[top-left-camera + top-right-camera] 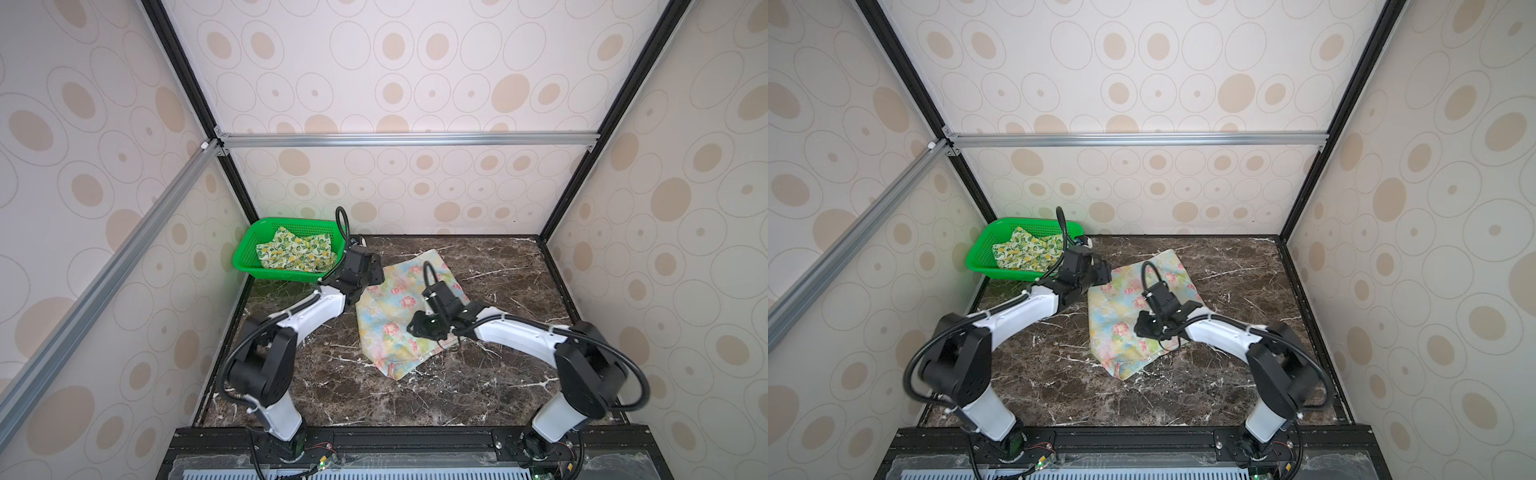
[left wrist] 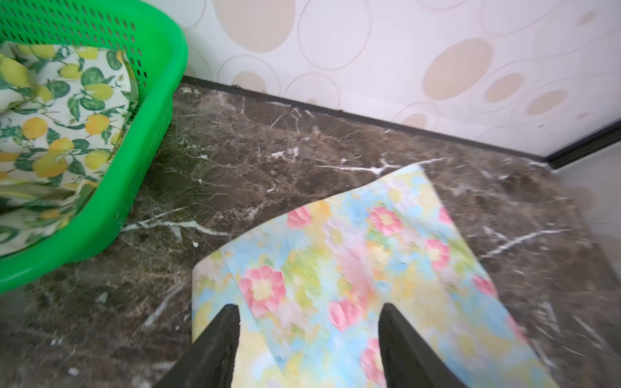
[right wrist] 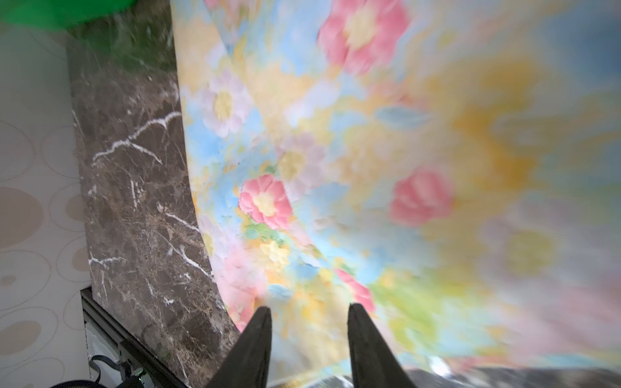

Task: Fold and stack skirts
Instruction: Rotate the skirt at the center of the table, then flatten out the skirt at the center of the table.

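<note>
The flowered skirt (image 1: 384, 328) looks thin and limp; pinch its corners off the tabletop (image 1: 478, 395). Both the left end effector (image 2: 309, 307) and right end effector (image 3: 309, 307) stand apart, empty.

Matt thin cloth floral skirt (image 1: 386, 316) and lemon skirt (image 1: 297, 251); glossy perforated plastic basket (image 1: 286, 275); polished marble-look table (image 1: 498, 374).

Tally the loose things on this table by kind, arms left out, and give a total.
Skirts: 2, the floral skirt lying on the marble table and the lemon-print skirt inside the basket.
Baskets: 1, the green basket in the far corner.
Total: 3
</note>
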Robot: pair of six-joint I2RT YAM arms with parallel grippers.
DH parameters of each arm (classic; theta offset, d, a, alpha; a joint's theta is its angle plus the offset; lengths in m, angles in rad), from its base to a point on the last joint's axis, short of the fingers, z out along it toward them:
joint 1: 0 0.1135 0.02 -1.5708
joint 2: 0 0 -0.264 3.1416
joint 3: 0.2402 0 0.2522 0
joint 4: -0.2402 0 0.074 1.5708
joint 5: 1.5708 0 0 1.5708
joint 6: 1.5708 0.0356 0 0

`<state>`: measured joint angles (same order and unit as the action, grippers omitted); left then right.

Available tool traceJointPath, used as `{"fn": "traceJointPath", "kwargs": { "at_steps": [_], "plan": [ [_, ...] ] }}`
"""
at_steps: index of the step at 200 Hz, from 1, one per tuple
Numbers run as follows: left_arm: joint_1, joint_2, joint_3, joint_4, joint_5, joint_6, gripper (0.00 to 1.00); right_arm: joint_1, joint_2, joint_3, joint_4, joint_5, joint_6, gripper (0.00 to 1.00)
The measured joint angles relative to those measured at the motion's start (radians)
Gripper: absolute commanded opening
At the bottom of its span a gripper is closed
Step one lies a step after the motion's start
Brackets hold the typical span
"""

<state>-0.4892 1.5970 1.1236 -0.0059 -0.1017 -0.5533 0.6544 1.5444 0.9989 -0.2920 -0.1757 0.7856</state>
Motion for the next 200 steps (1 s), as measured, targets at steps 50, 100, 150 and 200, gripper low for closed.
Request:
{"fn": "traceJointPath", "kwargs": {
  "at_steps": [50, 100, 150, 200],
  "plan": [
    [-0.317, -0.200, -0.222, -0.146, 0.003, -0.120, 0.78, -0.337, -0.196, -0.151, -0.063, 0.019, -0.115, 0.55],
    [-0.468, -0.179, -0.389, -0.277, -0.009, -0.275, 0.74, -0.462, -0.133, -0.180, -0.089, 0.051, -0.168, 0.60],
    [-0.509, -0.174, -0.389, -0.282, -0.050, -0.330, 0.71, -0.480, -0.109, -0.166, -0.087, 0.103, -0.201, 0.61],
    [-0.514, -0.160, -0.389, -0.282, -0.072, -0.351, 0.59, -0.518, -0.074, -0.158, -0.068, 0.097, -0.205, 0.60]
  ]
}}
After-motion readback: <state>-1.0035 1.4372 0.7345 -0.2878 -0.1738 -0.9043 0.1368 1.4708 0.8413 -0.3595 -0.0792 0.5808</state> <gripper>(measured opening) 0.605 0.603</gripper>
